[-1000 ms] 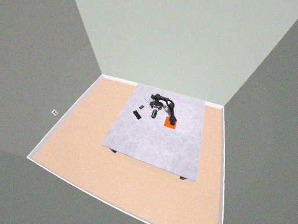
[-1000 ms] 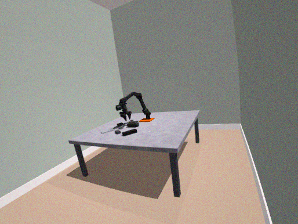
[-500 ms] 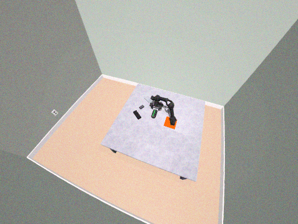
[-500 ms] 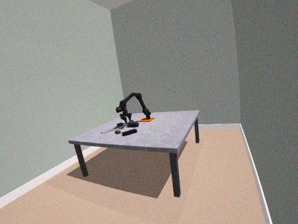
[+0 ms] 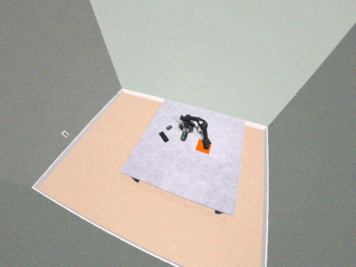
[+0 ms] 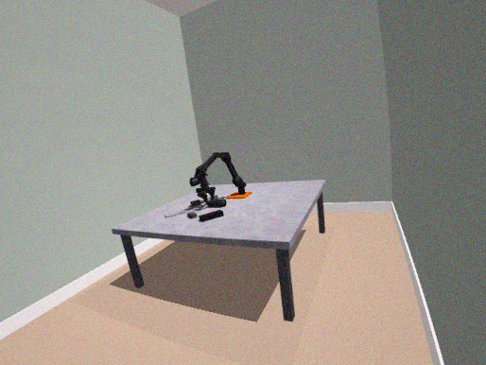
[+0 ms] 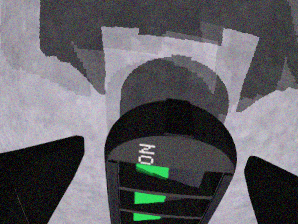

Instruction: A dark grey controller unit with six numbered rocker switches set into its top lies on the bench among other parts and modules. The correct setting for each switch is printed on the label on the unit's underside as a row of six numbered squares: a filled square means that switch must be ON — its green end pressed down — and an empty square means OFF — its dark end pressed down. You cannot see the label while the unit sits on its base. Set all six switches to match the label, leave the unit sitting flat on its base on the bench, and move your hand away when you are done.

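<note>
The dark grey controller unit (image 7: 172, 129) (image 5: 185, 137) (image 6: 217, 202) lies on its base on the grey table (image 5: 180, 173) (image 6: 265, 222), switches facing up. In the wrist view its rounded end with the word ON is nearest the middle, and several rocker switches show green. My gripper (image 7: 168, 157) (image 5: 185, 129) (image 6: 206, 195) is open wide and sits low over the unit. Its two dark fingers stand one on each side of the body, apart from it. The label underneath is hidden.
A black bar-shaped module (image 5: 163, 137) (image 6: 211, 216) and a small grey block (image 5: 169, 127) (image 6: 191, 215) lie left of the unit. A thin grey rod (image 5: 176, 120) (image 6: 177, 213) lies behind them. The arm's base stands on an orange plate (image 5: 200, 146) (image 6: 238, 195).
</note>
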